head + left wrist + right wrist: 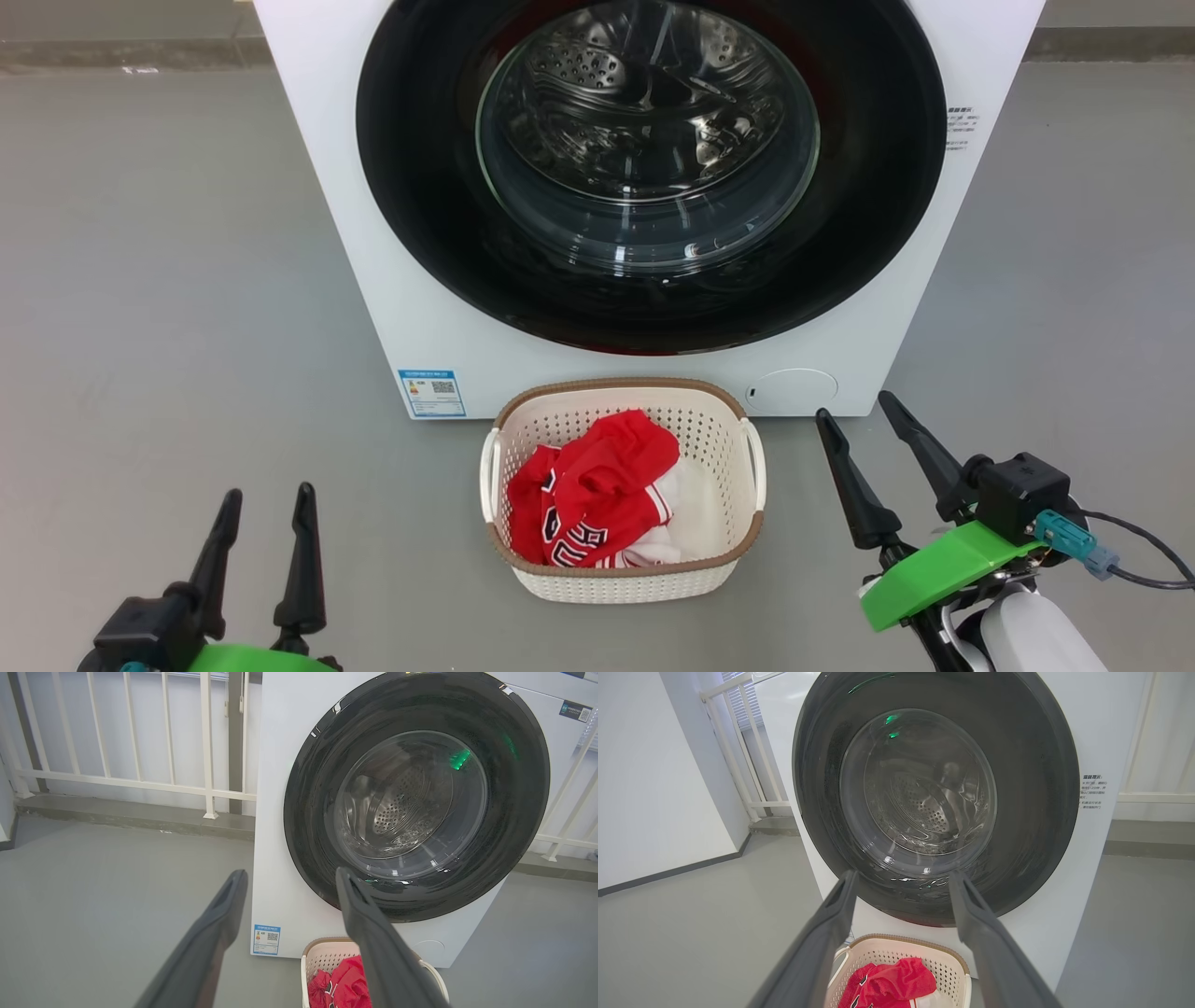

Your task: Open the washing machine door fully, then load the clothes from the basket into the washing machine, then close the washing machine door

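One washer: big white boxy washing machine (392, 280).
Door: round glossy black glass-centred door (420, 187), seemingly shut.
Basket: cream perforated plastic basket (616, 583) just before it, red-and-white clothes (597, 495) inside.
Grippers: left gripper (268, 491), right gripper (853, 405) flank basket, fingers wide, empty.

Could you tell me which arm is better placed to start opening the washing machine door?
Probably the right: the right gripper, open, sits nearer the shut washing machine door, while the left gripper hangs further back.
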Controlling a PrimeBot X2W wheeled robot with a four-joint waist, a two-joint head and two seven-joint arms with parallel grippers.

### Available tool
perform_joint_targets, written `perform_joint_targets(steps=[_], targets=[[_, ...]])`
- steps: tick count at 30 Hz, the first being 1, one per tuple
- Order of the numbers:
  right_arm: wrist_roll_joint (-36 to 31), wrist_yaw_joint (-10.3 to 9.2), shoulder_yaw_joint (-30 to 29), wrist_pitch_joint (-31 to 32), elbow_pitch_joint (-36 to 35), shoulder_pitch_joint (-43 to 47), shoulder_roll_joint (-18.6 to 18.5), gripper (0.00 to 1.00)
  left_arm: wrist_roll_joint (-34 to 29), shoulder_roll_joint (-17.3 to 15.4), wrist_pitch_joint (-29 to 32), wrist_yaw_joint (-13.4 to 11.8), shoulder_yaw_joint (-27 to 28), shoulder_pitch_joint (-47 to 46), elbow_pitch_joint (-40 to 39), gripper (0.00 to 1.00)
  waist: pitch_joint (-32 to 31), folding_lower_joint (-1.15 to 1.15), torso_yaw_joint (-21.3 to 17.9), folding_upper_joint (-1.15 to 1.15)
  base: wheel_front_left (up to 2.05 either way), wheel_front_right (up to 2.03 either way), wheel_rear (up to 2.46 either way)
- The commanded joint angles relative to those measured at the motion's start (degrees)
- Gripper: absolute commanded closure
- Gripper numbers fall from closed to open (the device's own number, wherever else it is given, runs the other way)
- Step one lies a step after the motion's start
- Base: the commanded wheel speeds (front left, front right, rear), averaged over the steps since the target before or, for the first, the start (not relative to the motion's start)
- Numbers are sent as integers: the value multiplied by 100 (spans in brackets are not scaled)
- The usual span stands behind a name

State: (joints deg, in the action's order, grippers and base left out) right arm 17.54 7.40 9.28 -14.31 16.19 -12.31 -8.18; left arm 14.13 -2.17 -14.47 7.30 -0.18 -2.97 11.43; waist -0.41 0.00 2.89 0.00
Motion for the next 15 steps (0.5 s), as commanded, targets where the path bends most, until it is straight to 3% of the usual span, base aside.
perform_joint_targets(steps=[1,15], targets=[[-43,9,143,-69,-115,-186,-10,0,16,-75,-52,18,183,-233,-160,0,-1,0,-1,0,0,0,0],[-20,9,149,-69,-91,-163,0,0,1,-72,-52,18,252,-227,-114,0,-33,0,-15,0,0,0,0]])
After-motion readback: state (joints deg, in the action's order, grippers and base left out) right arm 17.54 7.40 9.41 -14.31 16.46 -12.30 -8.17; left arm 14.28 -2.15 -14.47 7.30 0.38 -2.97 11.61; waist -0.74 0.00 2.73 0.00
